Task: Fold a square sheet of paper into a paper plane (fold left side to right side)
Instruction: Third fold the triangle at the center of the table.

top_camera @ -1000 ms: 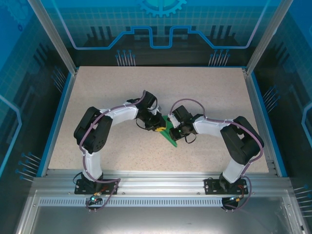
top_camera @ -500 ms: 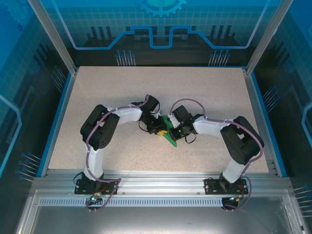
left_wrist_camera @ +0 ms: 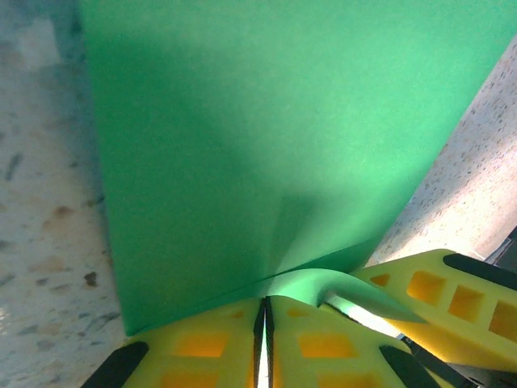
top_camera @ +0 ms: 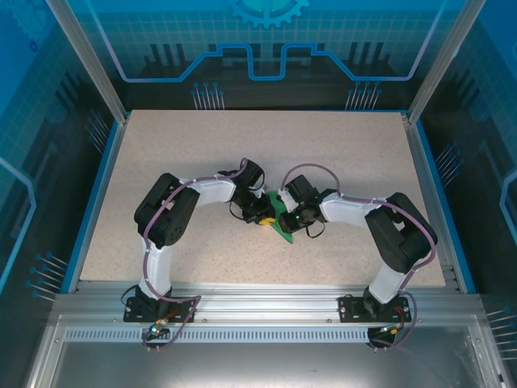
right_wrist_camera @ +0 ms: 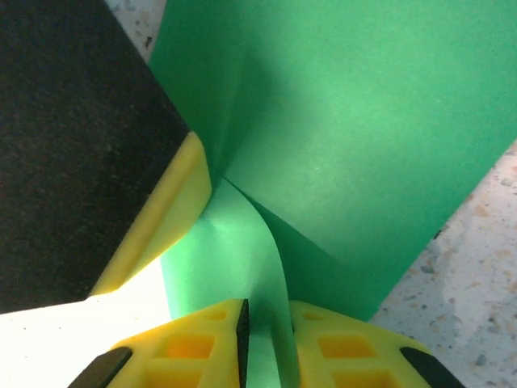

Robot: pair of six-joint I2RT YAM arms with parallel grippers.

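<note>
Both arms have their heads together in the middle of the speckled beige tabletop point(top_camera: 339, 153), and between them lies the thin bright green sheet of paper point(top_camera: 283, 230), a little nearer the right arm than the left. From above it reads as a narrow green sliver pointing toward the near edge, with most of it tucked under the two wrists.

Down at the left gripper point(left_wrist_camera: 263, 315), the yellow jaws are pressed together with barely a slit between them. The near edge of the sheet runs right into that slit, so it looks like a pinch on the paper's edge, though the contact itself is hard to make out. Just to the right, a flap curls up off the flat layer.

The right gripper point(right_wrist_camera: 265, 315) has a curved band of the green paper passing between its yellow jaws, which sit close on either side of it. That is a light pinch at best. The left gripper's black and yellow finger stands just beside it on the left.

As for progress, the sheet is no longer a flat single layer. Overlapping layers and a raised flap are visible, so a fold is being worked. The flap has not been pressed flat, and no finished dart shape can be made out, so creasing and further folds appear to remain.
</note>
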